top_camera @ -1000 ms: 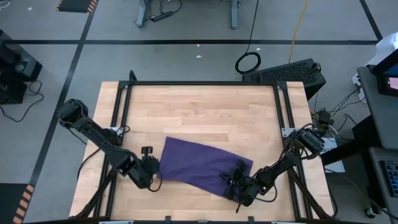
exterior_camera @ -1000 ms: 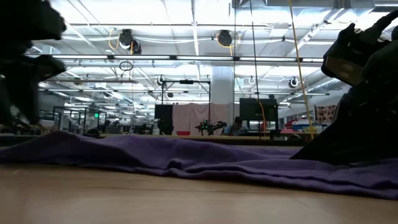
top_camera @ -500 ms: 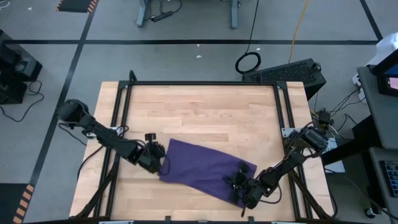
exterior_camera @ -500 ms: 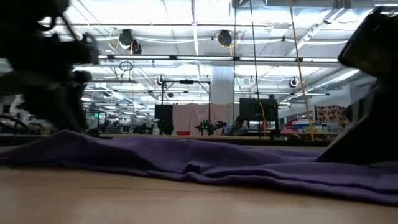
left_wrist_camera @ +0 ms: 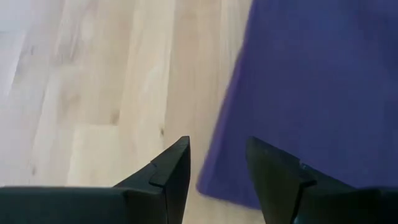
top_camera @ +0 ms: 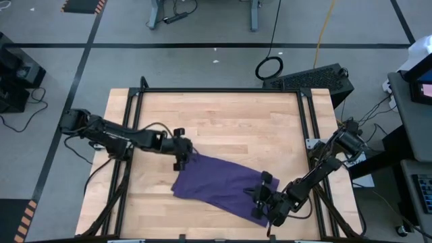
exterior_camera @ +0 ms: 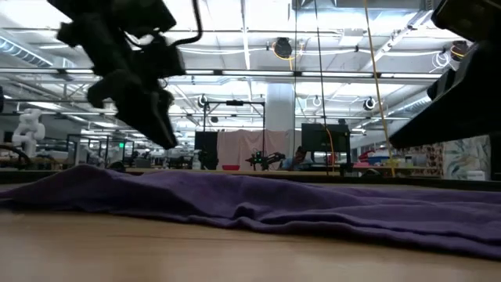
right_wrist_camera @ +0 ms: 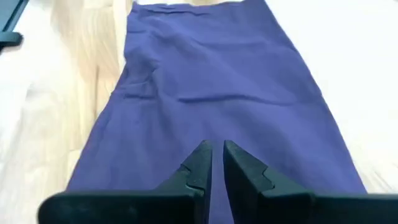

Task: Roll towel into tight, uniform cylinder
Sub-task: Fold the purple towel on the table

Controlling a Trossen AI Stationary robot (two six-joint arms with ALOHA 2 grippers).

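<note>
Towel point(top_camera: 219, 183) lies flat on the counter point(top_camera: 223, 118), unrolled; my left pincer point(top_camera: 182, 154) hangs apart over its corner, right pincer point(top_camera: 264, 201) nearly together, holding nothing, over the opposite end.

Both arms were dark, near-black, built of slim jointed segments with bulkier rounded housings at the joints. The left arm point(top_camera: 115, 137) carried a thin black cable looping along its links. The right arm point(top_camera: 317, 172) showed a blocky wrist housing. The left gripper point(left_wrist_camera: 217, 171) had two matte black, wedge-shaped fingers with stepped inner edges; the right gripper point(right_wrist_camera: 217, 163) had two similar notched fingers.
</note>
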